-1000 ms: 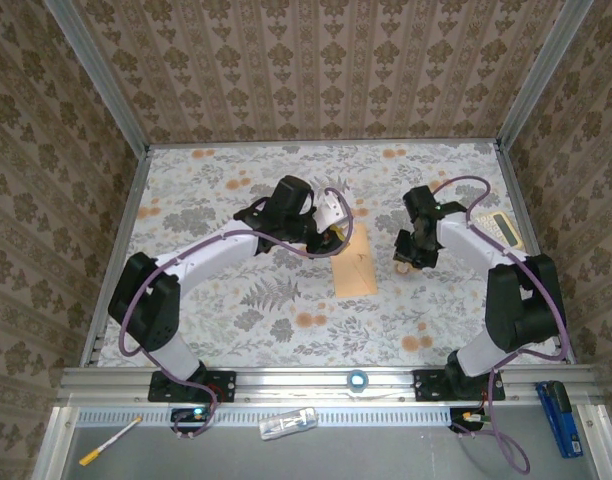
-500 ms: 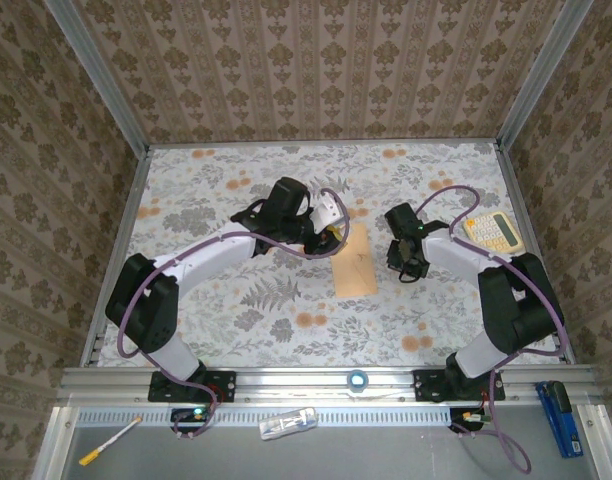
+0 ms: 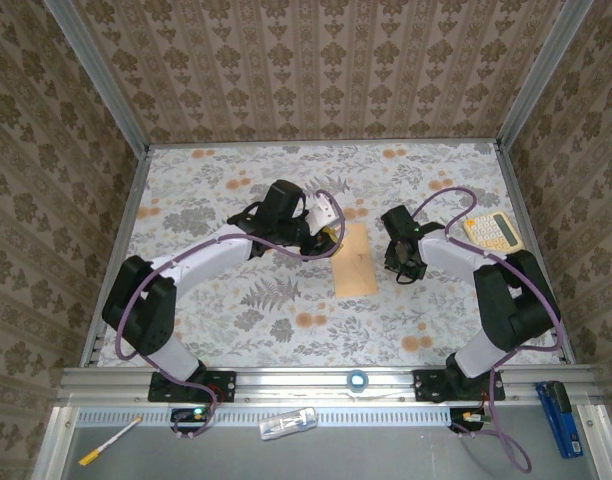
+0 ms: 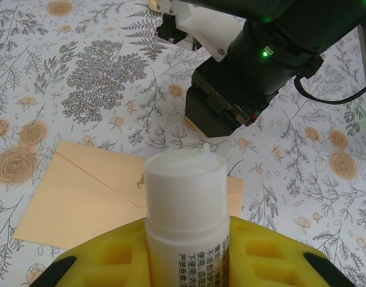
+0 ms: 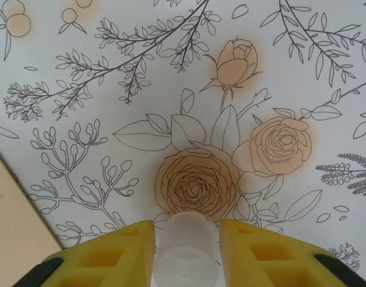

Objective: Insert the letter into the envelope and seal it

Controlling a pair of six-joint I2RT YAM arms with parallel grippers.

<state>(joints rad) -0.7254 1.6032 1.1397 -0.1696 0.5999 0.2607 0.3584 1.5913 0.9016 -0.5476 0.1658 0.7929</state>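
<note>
Biggest thing first: the desk (image 3: 186,300), covered in a floral cloth, with both arms reaching toward the middle. The envelope (image 3: 355,258) lies flat at the centre between them, plain tan, with a V-shaped flap line showing on its upper face. A pale yellow calculator (image 3: 492,231) sits way off by the right edge. The left jaws are clamped on a white glue stick (image 4: 186,197), uncapped, right by the envelope's far left corner. The right jaws hang just right of the envelope with a little translucent cap (image 5: 186,251) between the yellow pads. Honestly can't tell if they're squeezing it.
</note>
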